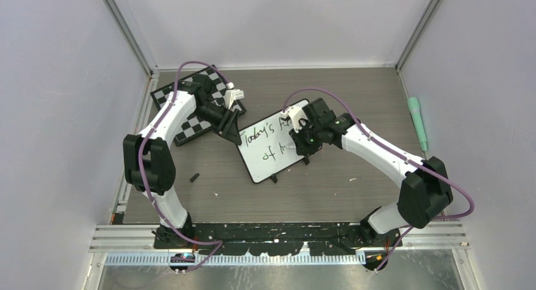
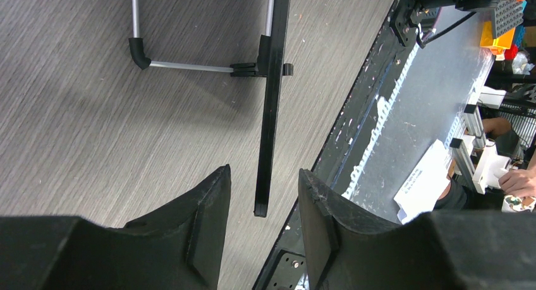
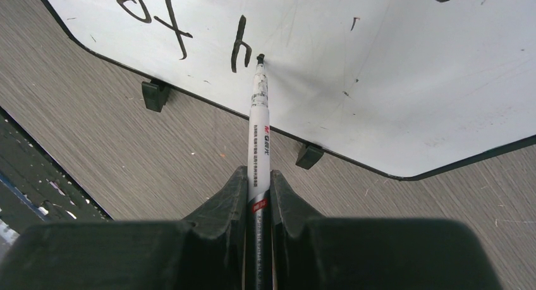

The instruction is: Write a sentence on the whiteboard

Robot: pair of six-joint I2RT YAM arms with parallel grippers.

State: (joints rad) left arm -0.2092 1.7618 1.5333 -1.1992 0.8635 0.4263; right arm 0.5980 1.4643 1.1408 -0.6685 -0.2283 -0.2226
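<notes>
The whiteboard (image 1: 268, 158) lies tilted mid-table, propped on its stand. The sentence (image 1: 264, 133) reads "Today's f…" with "of h" below; my right arm hides the rest. My right gripper (image 1: 303, 137) is shut on a white-and-black marker (image 3: 258, 126). The marker's tip touches the whiteboard (image 3: 392, 81) just right of the "h" (image 3: 239, 43). My left gripper (image 1: 232, 132) is open at the board's upper-left corner. In the left wrist view the board's thin black edge (image 2: 270, 113) ends between the open fingers of that gripper (image 2: 263, 172), touching neither.
The checkered chessboard (image 1: 189, 127) lies at the back left under my left arm. A small black cap (image 1: 194, 176) lies on the table left of the whiteboard. A green pen-like tool (image 1: 417, 122) lies by the right wall.
</notes>
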